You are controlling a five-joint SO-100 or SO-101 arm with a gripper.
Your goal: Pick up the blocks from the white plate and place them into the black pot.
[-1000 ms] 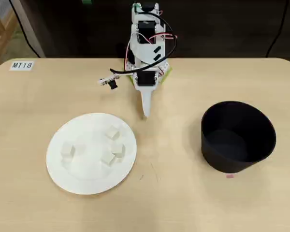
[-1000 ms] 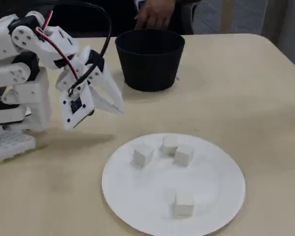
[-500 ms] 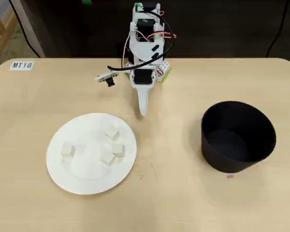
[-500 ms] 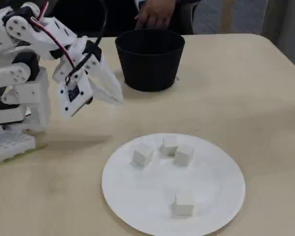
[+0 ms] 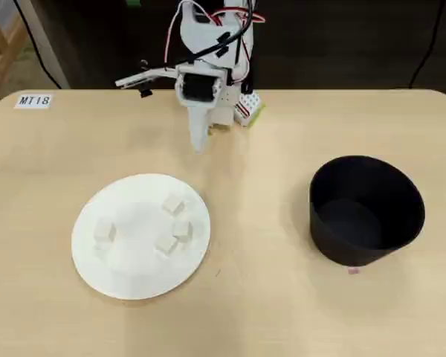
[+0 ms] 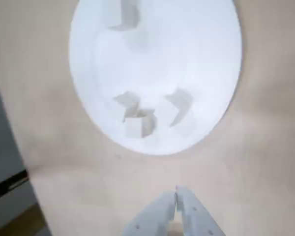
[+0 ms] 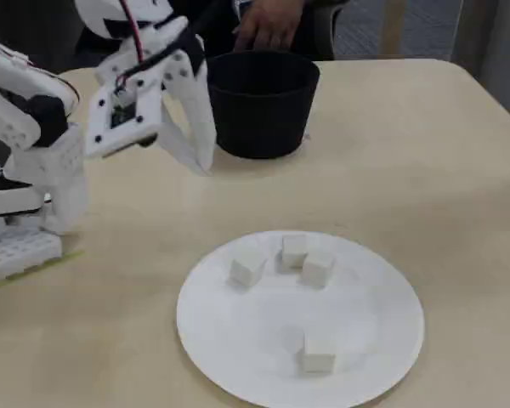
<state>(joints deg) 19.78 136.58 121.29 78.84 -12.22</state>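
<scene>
Several small off-white blocks lie on the white plate (image 5: 134, 277): three clustered at its right side, one of them block (image 5: 172, 204), and a lone block (image 5: 102, 232) at its left. The fixed view shows the plate (image 7: 370, 327) in front with the cluster (image 7: 294, 250) at its far side. The black pot (image 5: 366, 210) stands empty at the right, apart from the plate. My gripper (image 5: 199, 145) hangs shut and empty above the table behind the plate. In the wrist view its fingertips (image 6: 177, 192) meet just short of the plate (image 6: 191, 49) rim.
A person's hand (image 7: 270, 24) rests beyond the pot (image 7: 259, 102) at the table's far edge. A label (image 5: 34, 100) lies at the back left corner. The arm's base (image 7: 25, 246) stands at the left in the fixed view.
The arm has lifted and swung left in the overhead view, carrying the shut gripper higher above the table. Blocks, plate and pot have not moved.
</scene>
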